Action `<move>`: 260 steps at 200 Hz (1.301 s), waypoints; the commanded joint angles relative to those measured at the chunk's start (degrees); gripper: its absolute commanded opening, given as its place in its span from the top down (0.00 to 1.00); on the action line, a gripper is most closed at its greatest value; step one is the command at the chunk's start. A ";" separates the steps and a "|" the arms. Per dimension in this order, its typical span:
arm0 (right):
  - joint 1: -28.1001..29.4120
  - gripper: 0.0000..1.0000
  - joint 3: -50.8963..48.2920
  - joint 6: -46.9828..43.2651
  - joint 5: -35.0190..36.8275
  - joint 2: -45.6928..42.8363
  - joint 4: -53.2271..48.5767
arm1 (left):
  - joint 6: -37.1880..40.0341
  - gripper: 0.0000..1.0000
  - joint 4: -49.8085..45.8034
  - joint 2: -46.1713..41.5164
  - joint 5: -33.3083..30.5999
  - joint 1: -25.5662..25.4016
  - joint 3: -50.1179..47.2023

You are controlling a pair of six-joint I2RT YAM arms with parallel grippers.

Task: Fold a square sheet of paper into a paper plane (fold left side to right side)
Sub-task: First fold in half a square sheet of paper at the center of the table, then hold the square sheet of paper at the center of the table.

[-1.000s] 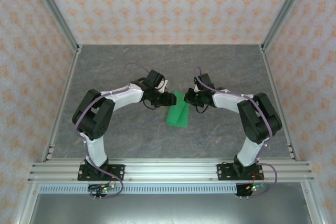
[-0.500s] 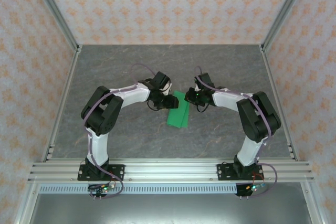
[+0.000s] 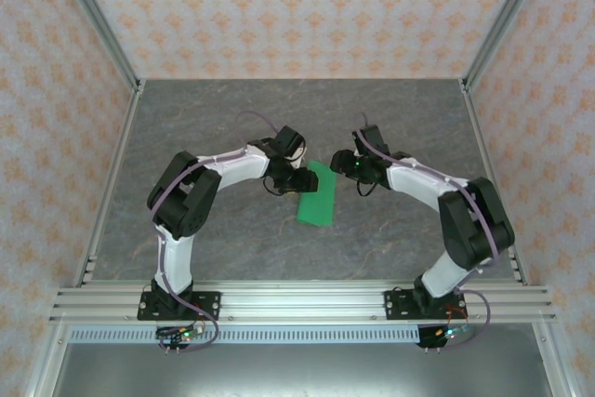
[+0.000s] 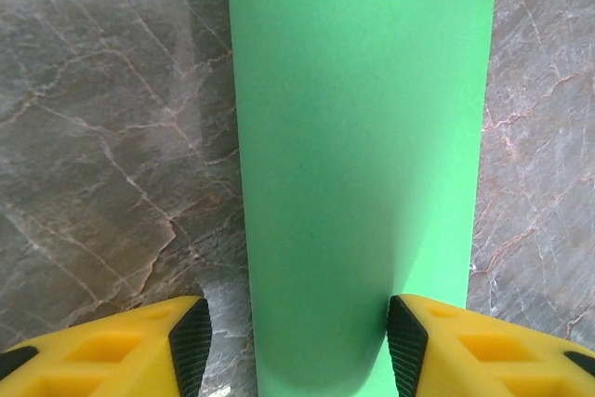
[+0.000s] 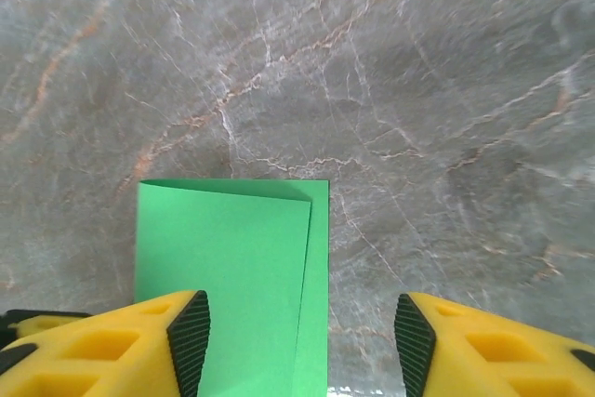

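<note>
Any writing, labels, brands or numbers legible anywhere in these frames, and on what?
No readable text.
The square sheet of paper is plain green.
The yellow fingers of the left tool and right tool bear no marks.
The wallpaper shows ornaments, not letters.

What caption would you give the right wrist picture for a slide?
Open right gripper poised over the green paper, folded over with edges not quite aligned, on a grey marbled table.
</note>
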 commanded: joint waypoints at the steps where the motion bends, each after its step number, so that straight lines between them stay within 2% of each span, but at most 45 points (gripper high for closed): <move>1: -0.17 0.41 -2.12 -0.81 4.53 -3.91 -3.53 | 0.23 0.43 -0.97 2.40 -1.86 -1.27 1.68; 111: -0.17 0.40 -5.94 0.32 6.00 -10.36 -5.64 | -1.99 0.38 -6.48 6.33 -4.80 -2.98 7.60; 210: -0.09 0.40 -8.27 2.85 2.12 -9.90 -2.97 | -5.58 0.37 -8.45 9.89 -5.81 -3.65 11.41; 260: 0.21 0.40 -9.33 3.87 1.11 -8.71 -1.63 | -4.79 0.37 -10.02 11.25 -6.04 -4.44 12.99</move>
